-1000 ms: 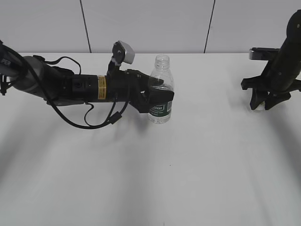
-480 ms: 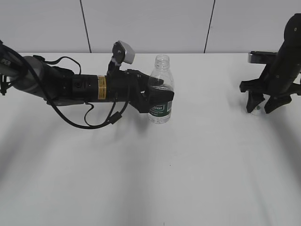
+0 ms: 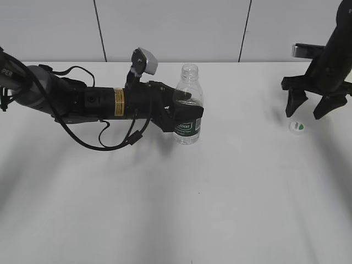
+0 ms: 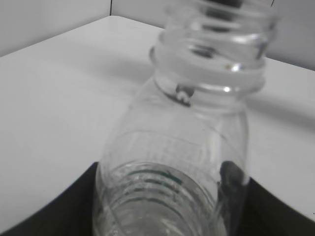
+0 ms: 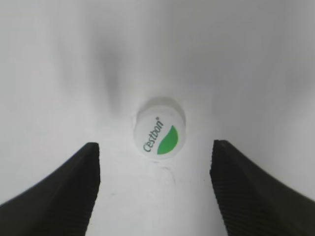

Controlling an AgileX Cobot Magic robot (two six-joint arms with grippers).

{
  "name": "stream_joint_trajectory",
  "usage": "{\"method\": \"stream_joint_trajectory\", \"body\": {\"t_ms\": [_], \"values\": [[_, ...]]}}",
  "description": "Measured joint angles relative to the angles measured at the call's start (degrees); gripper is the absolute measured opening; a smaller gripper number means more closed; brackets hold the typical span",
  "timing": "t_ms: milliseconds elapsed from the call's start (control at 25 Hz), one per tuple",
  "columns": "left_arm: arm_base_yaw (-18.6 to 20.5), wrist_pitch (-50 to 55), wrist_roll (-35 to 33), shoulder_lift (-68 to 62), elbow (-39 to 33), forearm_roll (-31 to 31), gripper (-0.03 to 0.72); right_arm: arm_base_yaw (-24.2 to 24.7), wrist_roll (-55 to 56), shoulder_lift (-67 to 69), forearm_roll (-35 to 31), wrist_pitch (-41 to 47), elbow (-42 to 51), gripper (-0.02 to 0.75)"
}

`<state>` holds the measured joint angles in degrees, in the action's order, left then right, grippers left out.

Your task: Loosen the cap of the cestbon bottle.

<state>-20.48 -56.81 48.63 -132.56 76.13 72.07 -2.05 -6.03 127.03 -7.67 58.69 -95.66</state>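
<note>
The cestbon bottle (image 3: pixel 188 107) stands upright near the table's middle, clear with a dark green label, its neck open with no cap on it. My left gripper (image 3: pixel 184 113) is shut on its body; the left wrist view shows the ribbed shoulder and open threaded neck (image 4: pixel 197 123) between the jaws. The cap (image 3: pixel 297 127), white with a green segment, lies flat on the table at the far right. My right gripper (image 3: pixel 308 108) hangs above it, open and empty. In the right wrist view the cap (image 5: pixel 160 132) lies on the table between and beyond the two spread fingers (image 5: pixel 155 184).
The white table (image 3: pixel 176 198) is bounded at the back by a grey panelled wall (image 3: pixel 170 27). My left arm (image 3: pixel 82 102) lies low across the table's left, with a loose black cable (image 3: pixel 115 140) looping in front of it.
My right gripper has risen off the table and spread its fingers, leaving the cap lying on the surface. The left gripper and the bottle have not moved.
</note>
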Motion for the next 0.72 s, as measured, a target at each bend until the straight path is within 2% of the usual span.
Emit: {"method": "stream_joint_trajectory", "body": {"t_ms": [120, 400, 720], "values": [[0.00, -0.05, 0.00, 0.00, 0.00, -0.11, 0.428, 0.00, 0.04, 0.00, -0.20, 2.53, -3.05, 0.532], [0.00, 0.95, 0.04, -0.45, -0.06, -0.44, 0.529, 0.00, 0.11, 0.00, -0.25, 6.76, -5.46, 0.531], [0.00, 0.56, 1.63, 2.65, -0.12, 0.46, 0.550, 0.00, 0.17, -0.74, -0.25, 8.46, -5.57, 0.531]]}}
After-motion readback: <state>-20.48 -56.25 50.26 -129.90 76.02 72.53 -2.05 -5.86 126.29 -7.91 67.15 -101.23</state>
